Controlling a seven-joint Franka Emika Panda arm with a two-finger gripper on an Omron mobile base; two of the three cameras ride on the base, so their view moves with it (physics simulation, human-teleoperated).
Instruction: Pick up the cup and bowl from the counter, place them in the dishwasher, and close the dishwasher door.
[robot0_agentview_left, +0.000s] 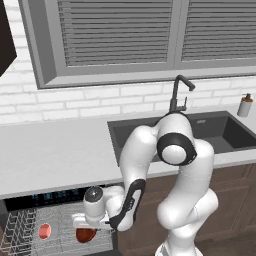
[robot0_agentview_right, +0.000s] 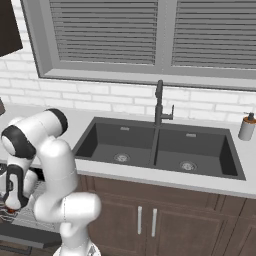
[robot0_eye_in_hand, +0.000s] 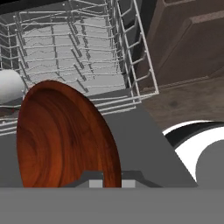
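One bowl (robot0_eye_in_hand: 65, 135) on edge, rim upright | hand (robot0_eye_in_hand: 111, 177) pinching it | above rack (robot0_eye_in_hand: 78, 57)

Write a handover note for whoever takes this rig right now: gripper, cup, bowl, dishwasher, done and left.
Gripper: shut on the bowl, holding it by its rim, low over the open dishwasher door.
Cup: already in the dishwasher rack.
Counter: cup and bowl are both off it.
Done: cup loaded, bowl picked up and brought to the dishwasher.
Left: set the bowl in the rack, release, close the door.
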